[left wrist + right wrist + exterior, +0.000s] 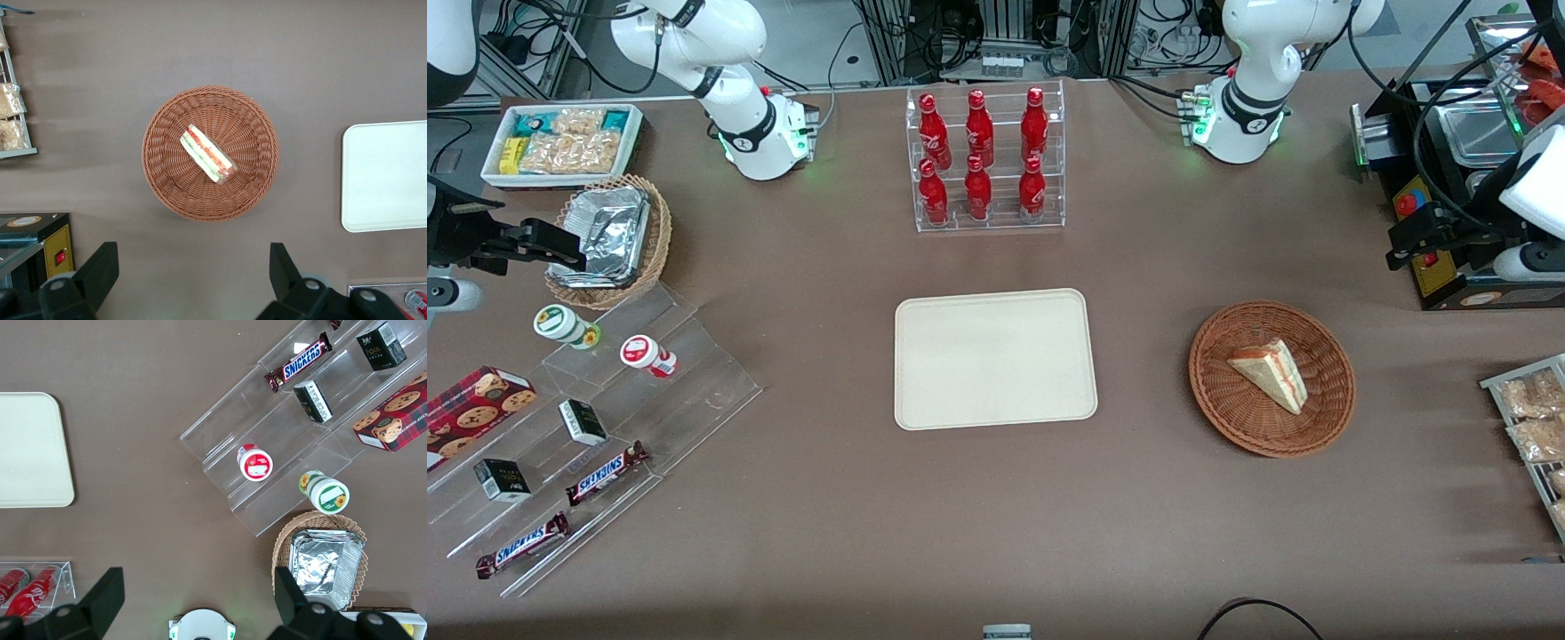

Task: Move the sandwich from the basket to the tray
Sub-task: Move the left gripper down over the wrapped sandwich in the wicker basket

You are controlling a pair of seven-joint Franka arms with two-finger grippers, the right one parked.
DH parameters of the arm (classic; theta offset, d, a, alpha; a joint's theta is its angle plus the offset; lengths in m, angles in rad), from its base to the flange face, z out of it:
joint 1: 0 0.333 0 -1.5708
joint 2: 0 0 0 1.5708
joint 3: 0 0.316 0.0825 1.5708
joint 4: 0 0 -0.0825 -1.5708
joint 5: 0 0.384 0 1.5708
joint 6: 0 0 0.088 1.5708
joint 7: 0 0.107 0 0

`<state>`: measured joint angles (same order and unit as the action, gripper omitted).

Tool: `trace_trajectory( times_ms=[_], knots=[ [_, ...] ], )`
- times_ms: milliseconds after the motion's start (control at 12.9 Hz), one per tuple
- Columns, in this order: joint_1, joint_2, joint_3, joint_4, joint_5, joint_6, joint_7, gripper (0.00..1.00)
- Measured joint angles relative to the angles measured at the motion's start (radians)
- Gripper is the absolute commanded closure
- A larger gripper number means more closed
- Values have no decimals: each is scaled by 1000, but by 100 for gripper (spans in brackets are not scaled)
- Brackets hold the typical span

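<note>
Black fingers (100,270) of the gripper (193,270) spread wide and empty, high above the table, with the wicker basket (167,193) just ahead of and below them. Inside lies the sandwich (208,155), a soft, light wedge in slippery wrap, likely to crush; pinch gently across its flat bread faces. Sideways from the gripper waits the bare tray (387,177). Nothing blocks that path; a snack rack (12,113) sits well clear.
</note>
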<state>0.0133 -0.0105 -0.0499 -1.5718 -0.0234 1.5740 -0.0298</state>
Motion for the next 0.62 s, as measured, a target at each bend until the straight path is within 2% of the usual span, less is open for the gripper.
trace_trajectory(
  times_ms=[388,620],
  knots=[
    [-5,20,0,-11,0,36,0,0],
    [-7,90,0,-26,0,111,-5,0]
  ],
)
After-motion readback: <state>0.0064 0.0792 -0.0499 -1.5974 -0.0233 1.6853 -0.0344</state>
